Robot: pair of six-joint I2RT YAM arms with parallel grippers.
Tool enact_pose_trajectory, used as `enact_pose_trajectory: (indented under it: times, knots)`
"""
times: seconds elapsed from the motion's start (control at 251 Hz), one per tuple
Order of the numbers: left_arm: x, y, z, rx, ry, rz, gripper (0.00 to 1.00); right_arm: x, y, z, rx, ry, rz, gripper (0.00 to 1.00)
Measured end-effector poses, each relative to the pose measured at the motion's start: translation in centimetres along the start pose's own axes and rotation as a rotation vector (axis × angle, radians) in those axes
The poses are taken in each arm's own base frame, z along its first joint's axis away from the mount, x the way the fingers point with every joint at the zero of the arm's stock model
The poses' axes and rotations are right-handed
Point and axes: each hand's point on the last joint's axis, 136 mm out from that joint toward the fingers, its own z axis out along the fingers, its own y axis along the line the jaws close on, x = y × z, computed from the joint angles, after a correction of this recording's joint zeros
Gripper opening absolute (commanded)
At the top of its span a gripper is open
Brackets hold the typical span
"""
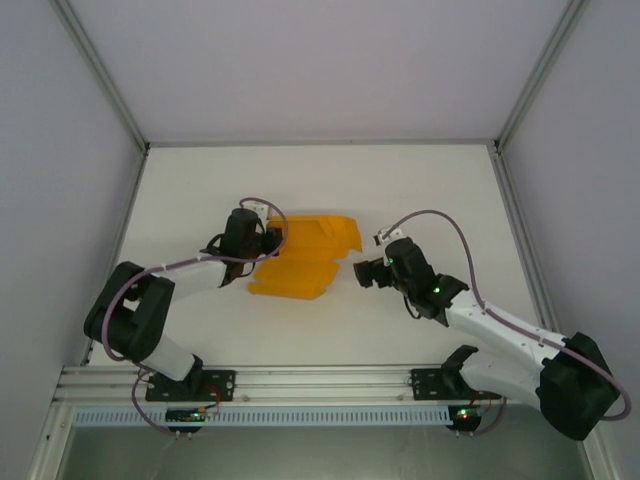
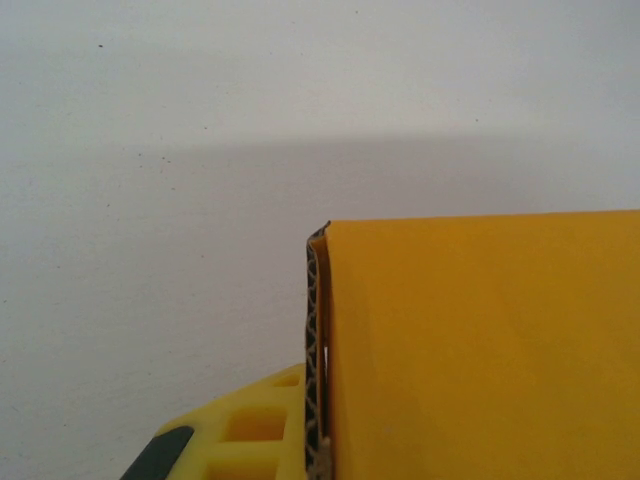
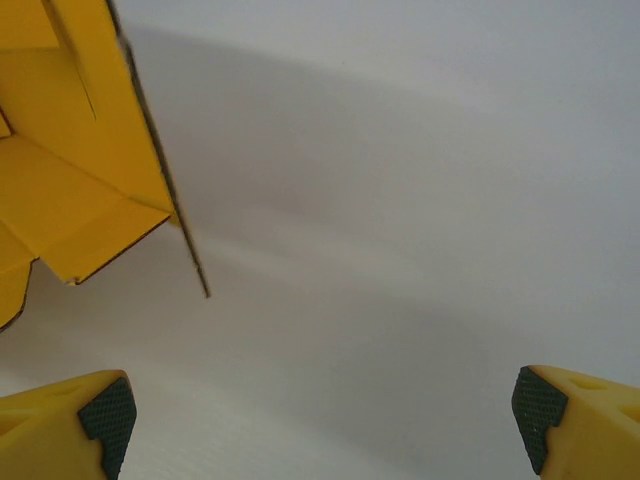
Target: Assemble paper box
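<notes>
At mid-table we pinch the box (image 1: 305,258) by its edge with our left gripper (image 1: 270,240) to steady it; our right gripper (image 3: 322,418) hovers beside it, spread wide, ready to fold

No text, label, brand, number or sign can be read on anything here; the card of the paper box (image 1: 300,265) is plain orange-yellow on its faces, without any print
</notes>
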Motion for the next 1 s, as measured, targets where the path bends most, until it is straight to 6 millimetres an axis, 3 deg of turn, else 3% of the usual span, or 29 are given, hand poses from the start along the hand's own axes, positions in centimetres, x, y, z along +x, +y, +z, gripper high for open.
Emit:
enact_pose_trajectory:
  times: [0.347,0.67,1.002]
  knots:
    - [0.6,-0.5,0.0,0.031,0.03,0.01,0.0,0.5,0.2,3.8,-0.034,0.036,0.078,0.99]
    - [0.7,-0.7,0.0,0.042,0.037,0.024,0.0,-3.1,2.3,5.6,-0.123,-0.005,0.092,0.99]
    - [1.0,-0.9,0.4,0.058,0.056,-0.004,0.0,-3.7,4.0,9.1,-0.102,0.023,0.009,0.99]
